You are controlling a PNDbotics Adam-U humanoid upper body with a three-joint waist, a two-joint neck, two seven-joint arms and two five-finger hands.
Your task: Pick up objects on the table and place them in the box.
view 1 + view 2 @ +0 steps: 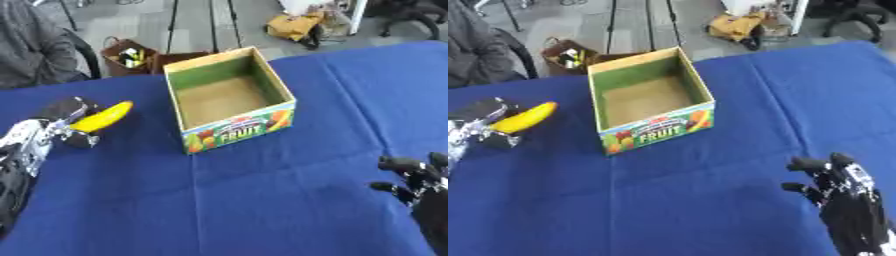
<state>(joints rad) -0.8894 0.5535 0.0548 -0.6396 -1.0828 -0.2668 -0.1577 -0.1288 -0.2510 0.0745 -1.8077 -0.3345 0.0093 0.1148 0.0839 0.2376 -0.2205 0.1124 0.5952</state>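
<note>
A yellow banana point(104, 117) is held at the left, over the blue table, with my left hand point(61, 121) shut round its near end. It hangs left of the open cardboard fruit box point(229, 98), whose brown floor is bare. My right hand point(834, 180) rests open near the lower right corner, fingers pointing left, holding nothing.
The blue cloth point(262, 200) covers the whole table. Beyond the far edge stand a brown bag point(127, 56) with small items and a yellow bag point(296, 26) on the floor. A person in grey sits at the far left.
</note>
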